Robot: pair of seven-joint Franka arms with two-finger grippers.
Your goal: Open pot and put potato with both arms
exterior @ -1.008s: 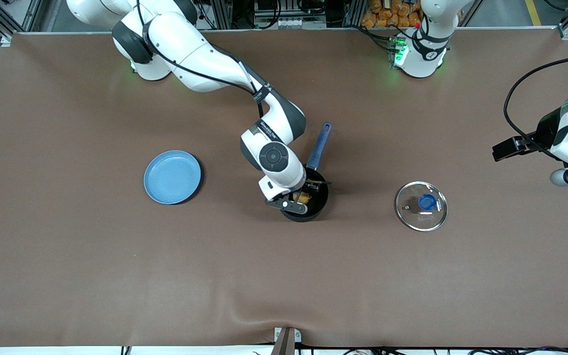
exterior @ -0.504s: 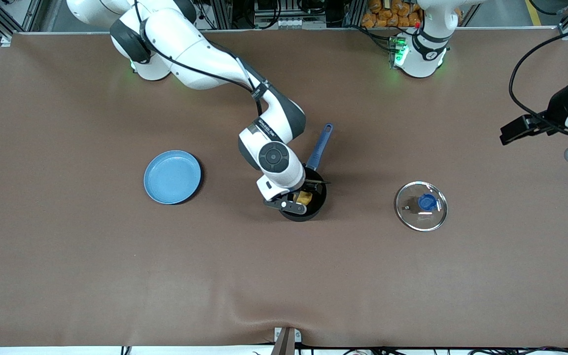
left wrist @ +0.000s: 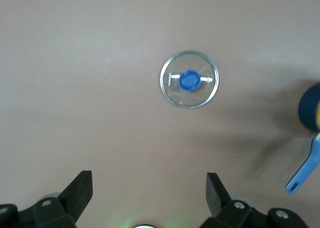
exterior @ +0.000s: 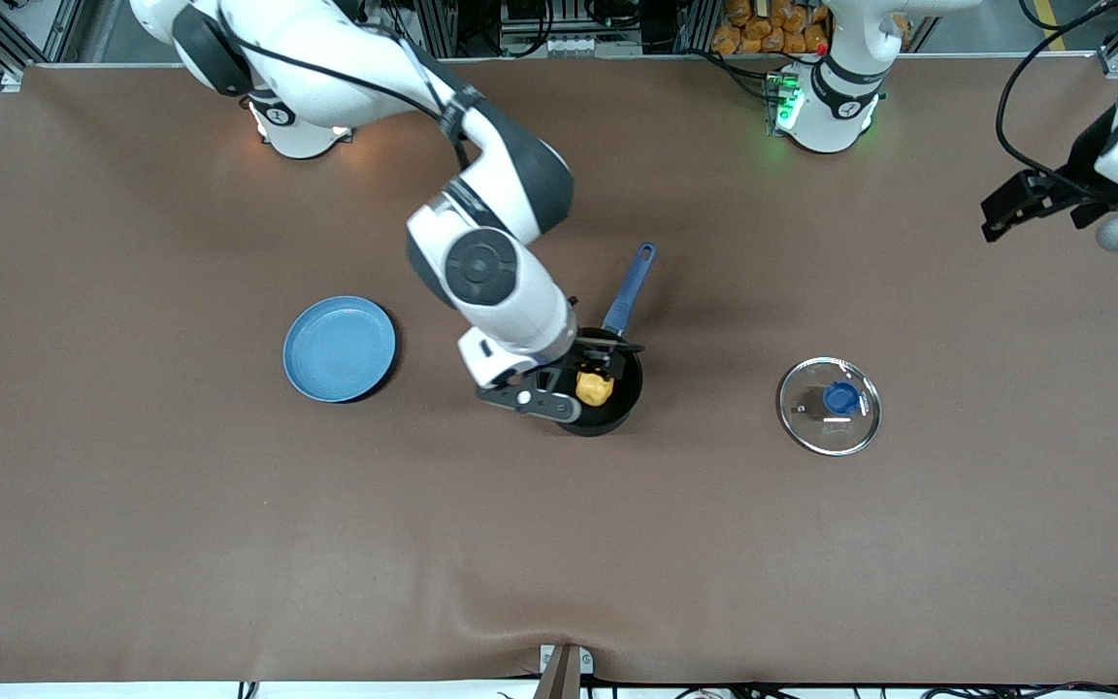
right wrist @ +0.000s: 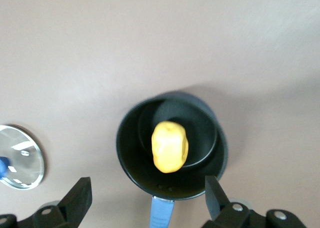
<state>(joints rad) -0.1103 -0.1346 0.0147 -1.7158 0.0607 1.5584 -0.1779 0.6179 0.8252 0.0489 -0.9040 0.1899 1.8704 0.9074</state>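
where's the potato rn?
In the pot: the potato lies on its bottom, free, with the open right gripper over it. The lid lies on the table toward the left arm's end.

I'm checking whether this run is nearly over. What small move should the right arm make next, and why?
Probably lift the right gripper straight up and away from the pot. Its fingers are open, and the potato lies free inside the pot. The lid rests on the table toward the left arm's end, and the left gripper waits open above it.
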